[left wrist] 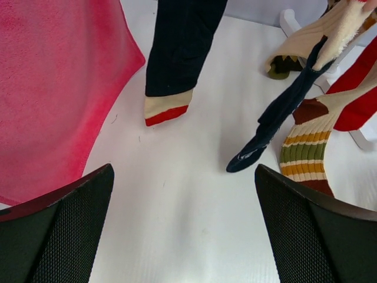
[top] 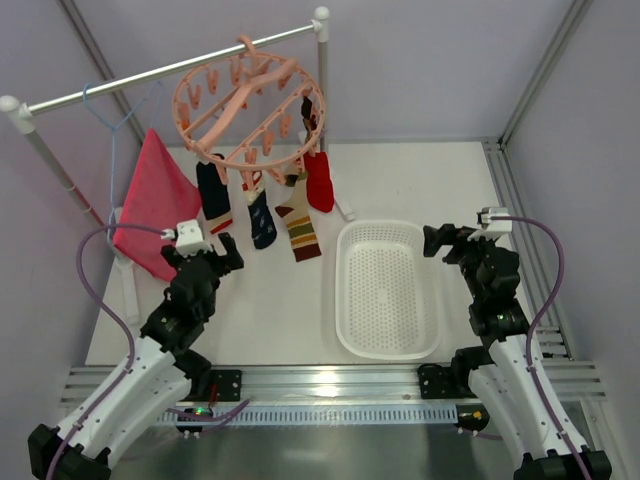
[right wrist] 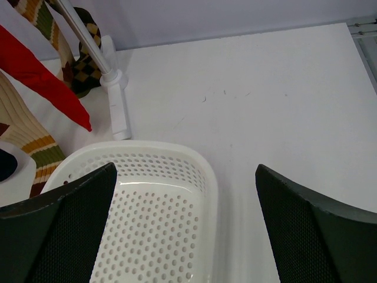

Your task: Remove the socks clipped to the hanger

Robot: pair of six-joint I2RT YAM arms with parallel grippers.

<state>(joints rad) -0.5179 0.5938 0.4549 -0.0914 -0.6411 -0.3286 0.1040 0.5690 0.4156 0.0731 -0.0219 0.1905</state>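
Note:
The salmon-pink ring hanger hangs from the rail with several socks clipped under it. There is a navy sock with a cream and red toe, a slim navy sock, a brown-tan striped sock and a red sock. My left gripper is open and empty, well above the table in front of the socks. In the left wrist view the navy sock, slim navy sock, striped sock and diamond sock hang ahead. My right gripper is open and empty.
A white perforated basket sits mid-right; its far right corner lies under the right gripper. A pink-red cloth on a light-blue wire hanger hangs left of the socks. The rack's foot and post stand behind the basket.

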